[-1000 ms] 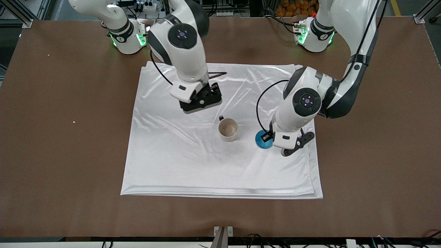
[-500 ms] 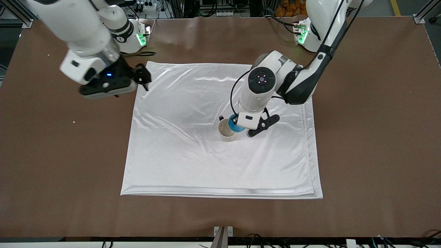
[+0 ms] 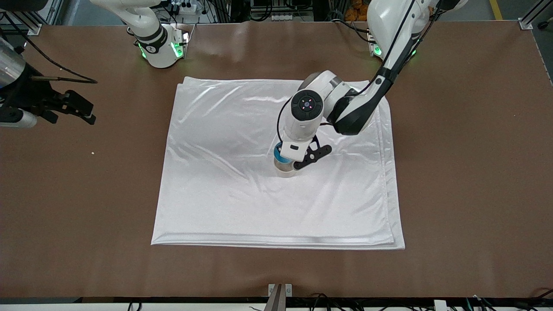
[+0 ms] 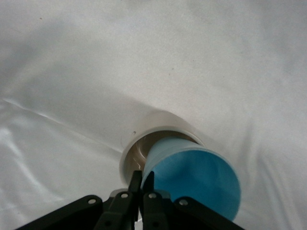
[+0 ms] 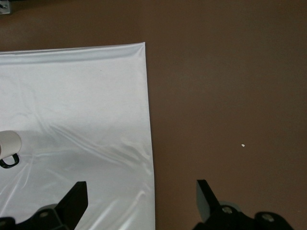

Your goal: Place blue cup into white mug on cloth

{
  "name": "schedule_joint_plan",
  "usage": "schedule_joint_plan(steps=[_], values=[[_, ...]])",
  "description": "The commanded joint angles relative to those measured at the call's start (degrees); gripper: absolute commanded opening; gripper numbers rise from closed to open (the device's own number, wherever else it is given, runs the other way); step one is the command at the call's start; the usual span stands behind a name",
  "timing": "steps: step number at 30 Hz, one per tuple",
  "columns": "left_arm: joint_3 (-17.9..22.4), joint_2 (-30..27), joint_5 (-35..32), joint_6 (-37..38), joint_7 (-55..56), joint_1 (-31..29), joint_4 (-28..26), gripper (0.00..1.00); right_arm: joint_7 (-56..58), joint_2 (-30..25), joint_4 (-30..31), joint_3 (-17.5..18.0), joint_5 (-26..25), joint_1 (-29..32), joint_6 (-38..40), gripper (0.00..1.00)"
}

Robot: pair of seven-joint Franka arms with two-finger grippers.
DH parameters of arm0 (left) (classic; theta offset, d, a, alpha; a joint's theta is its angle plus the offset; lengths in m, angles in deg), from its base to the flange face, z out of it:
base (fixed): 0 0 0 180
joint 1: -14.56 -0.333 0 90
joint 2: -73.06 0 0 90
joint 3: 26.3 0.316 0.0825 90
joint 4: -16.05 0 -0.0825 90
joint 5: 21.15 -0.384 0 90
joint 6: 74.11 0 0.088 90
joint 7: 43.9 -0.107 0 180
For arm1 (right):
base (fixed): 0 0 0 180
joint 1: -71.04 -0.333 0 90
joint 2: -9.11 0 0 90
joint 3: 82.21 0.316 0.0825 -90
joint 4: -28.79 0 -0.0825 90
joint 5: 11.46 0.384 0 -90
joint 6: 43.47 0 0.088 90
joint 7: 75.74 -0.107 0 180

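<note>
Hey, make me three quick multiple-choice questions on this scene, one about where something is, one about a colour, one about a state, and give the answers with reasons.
1. Where is the blue cup?
A. Lying on the bare table
B. Partly inside the white mug
C. On the cloth's corner toward the right arm's end

2. What colour is the table around the cloth?
A. Brown
B. Green
C. Black

3. What is the state of the left gripper?
A. Open over bare table
B. Shut on nothing
C. Shut on the blue cup's rim

Answers:
1 B: the left wrist view shows the cup's lower part inside the mug's mouth.
2 A: the front view shows a brown surface all round the white cloth.
3 C: the fingers pinch the cup's rim in the left wrist view, while the right gripper waits open above the cloth's edge.
</note>
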Motion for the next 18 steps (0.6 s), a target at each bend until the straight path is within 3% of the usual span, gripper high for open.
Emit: schedule_joint_plan(steps=[1,10,11,15,16,18], values=[[0.6,2.0,-0.4,-0.4,-0.8,0.4,1.6,0.00,0.7,-0.7,0.9,0.2,0.7,0.2,-0.2,1.00],[0.6,3.9,-1.3,-1.9,-0.8,0.0,1.5,0.01,0.7,-0.6,1.0,0.3,0.7,-0.6,-0.2,1.00],[0.6,3.9,-1.3,-1.9,-0.8,-0.1,1.5,0.16,0.8,-0.6,1.0,0.3,0.6,-0.8,-0.2,1.00],[0.6,3.9,-1.9,-1.9,-2.8,-0.3,1.3,0.93,0.8,-0.6,1.1,0.3,0.6,-1.3,-0.1,1.00],[0.6,3.9,-2.5,-1.9,-3.4,-0.1,1.3,1.00,0.8,-0.6,1.1,0.3,0.6,-1.3,-0.1,1.00],[0.6,3.8,-3.4,-1.9,-3.7,0.1,1.3,1.00,0.8,-0.7,1.1,0.3,0.6,-1.3,-0.1,1.00]])
